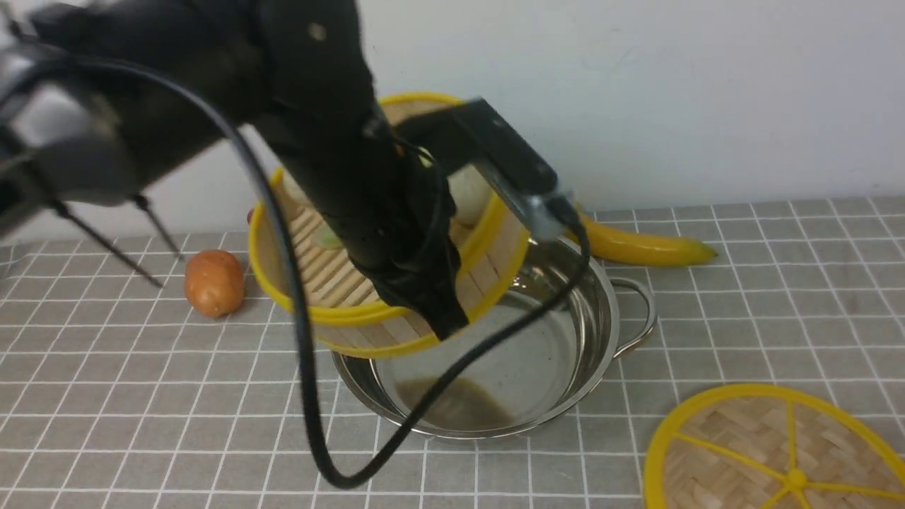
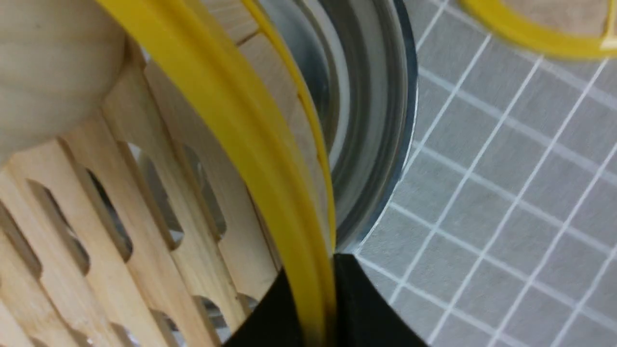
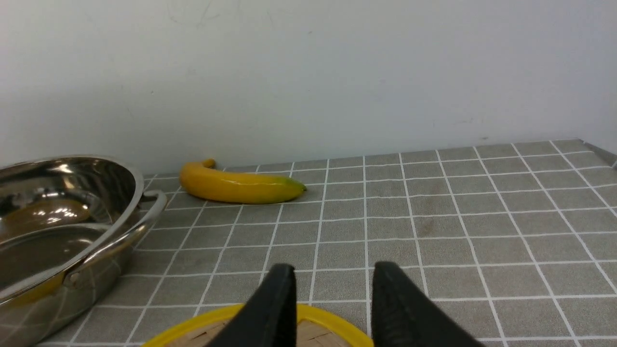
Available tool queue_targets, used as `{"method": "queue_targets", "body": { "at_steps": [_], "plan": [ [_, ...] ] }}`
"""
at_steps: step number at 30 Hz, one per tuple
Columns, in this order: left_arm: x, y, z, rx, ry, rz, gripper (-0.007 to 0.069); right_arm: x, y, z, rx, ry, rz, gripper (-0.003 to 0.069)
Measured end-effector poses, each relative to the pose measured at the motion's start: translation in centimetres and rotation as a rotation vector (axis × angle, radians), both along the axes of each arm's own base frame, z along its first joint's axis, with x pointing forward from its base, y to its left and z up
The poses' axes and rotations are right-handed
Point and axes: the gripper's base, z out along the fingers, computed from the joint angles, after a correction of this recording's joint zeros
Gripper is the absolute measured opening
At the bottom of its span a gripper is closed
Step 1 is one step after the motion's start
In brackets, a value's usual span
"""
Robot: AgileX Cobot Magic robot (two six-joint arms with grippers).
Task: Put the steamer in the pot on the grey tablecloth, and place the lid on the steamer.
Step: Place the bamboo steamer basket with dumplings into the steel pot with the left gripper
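steamer (image 1: 332,276) held off the surface, tilted steeply so that its slatted floor faces the front camera; its lower yellow rim hangs over the near-left part of the pot (image 1: 558,346), whether touching the steel cannot be told. pale buns (image 1: 470,194) lie against the raised far wall of the basket. left gripper (image 1: 442,318) reaches down across the basket and is pressed together on the near wall, one black finger inside and one outside the yellow rim, as the left wrist view shows at close range. pot stands upright on the grey tablecloth (image 1: 141,396), its inside bare and shiny, one loop handle (image 1: 636,311) showing on its right side. lid (image 1: 778,452) lies flat on the cloth to the near right of the pot, apart from it, spokes and hub facing up. right gripper (image 3: 334,268), seen only in the right wrist view, has its two black fingers spread, held level well above the table; it does not touch the lid. banana (image 1: 643,247) lies on the cloth behind the pot, near the white wall. brown rounded item (image 1: 213,281), perhaps a potato, rests on the cloth to the left of the steamer.
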Motion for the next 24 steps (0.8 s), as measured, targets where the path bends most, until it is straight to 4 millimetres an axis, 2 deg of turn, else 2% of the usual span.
{"method": "queue_targets", "body": {
  "at_steps": [2,7,18,24],
  "plan": [
    [0.8,-0.3,-1.4,0.057,0.003,-0.086,0.003,0.0,0.0,0.0,0.0,0.0,0.0,0.0243],
    [1.5,-0.8,-3.3,0.101,0.026,-0.215,0.003,0.0,0.0,0.0,0.0,0.0,0.0,0.0243],
    [1.9,-2.4,-5.9,0.078,0.096,-0.31,0.0031,0.0,0.0,0.0,0.0,0.0,0.0,0.0243],
    [2.9,-3.0,-8.8,0.095,0.131,-0.313,0.0031,0.0,0.0,0.0,0.0,0.0,0.0,0.0243]
  ]
}}
